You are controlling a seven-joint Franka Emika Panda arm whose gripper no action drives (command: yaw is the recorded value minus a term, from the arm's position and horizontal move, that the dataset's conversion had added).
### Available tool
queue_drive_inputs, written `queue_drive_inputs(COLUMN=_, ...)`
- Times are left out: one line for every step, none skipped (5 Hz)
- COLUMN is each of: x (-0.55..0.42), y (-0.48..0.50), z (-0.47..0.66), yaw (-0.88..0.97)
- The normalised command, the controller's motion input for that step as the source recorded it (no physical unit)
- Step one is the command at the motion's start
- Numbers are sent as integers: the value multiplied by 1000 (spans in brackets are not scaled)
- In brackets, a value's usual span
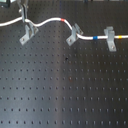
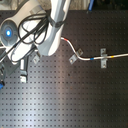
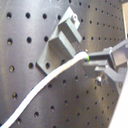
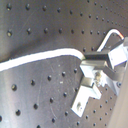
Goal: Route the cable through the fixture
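We hold the cable pinched in the gripper, the fixture at eleven o'clock (close by).

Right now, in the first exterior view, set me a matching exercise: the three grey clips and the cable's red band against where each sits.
Things:
1. fixture
2. leaning clip
3. T-topped bracket
4. red band on the cable

Places, in the first exterior view:
A. farthest right of the three clips
B. between the fixture and the leaning clip
C. farthest left of the three clips
D. middle of the three clips

Pairs: 1-C, 2-D, 3-A, 4-B
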Motion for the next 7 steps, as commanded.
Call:
queue_drive_inputs(x=190, y=-241, z=-254, yaw=0)
queue_drive_inputs(x=358, y=-230, z=-346, yaw=0)
queue_drive_inputs(x=379, y=-187, z=-327, yaw=0)
queue_drive_inputs(x=103, y=82, z=-160, yaw=109)
queue_drive_inputs(x=-225, y=408, z=-69, yaw=294)
queue_drive_inputs(x=-238, y=353, z=-140, yaw=443)
queue_drive_inputs(x=188, y=267, z=-165, yaw=243)
